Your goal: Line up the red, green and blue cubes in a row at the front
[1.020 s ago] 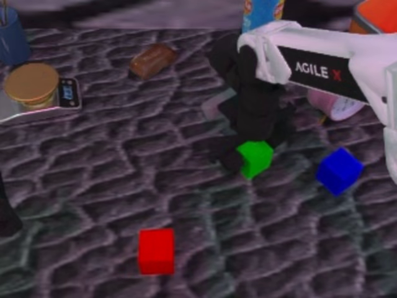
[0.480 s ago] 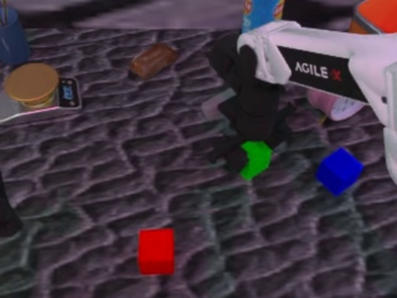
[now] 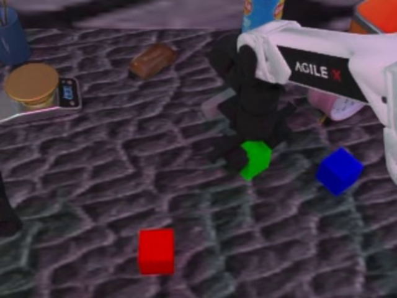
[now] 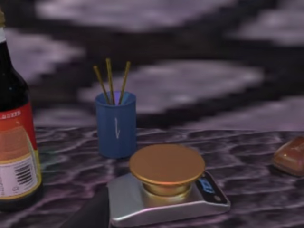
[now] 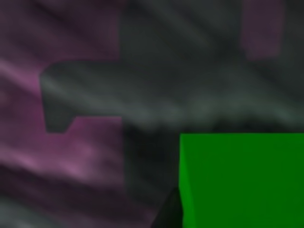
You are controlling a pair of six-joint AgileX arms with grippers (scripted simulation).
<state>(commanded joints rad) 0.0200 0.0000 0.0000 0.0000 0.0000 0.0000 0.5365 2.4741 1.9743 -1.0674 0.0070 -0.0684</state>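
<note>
Clearly "AGILE X" marks the right arm [image 3: 322, 69] above the green cube [image 3: 256, 158].

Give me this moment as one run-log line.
right gripper: down at green cube, grip unclear | left arm: parked at left edge | red cube: front, untouched | blue cube: right, untouched

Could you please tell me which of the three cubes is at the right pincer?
The small bright green cube, under the right pincer; red and blue sit apart.
</note>
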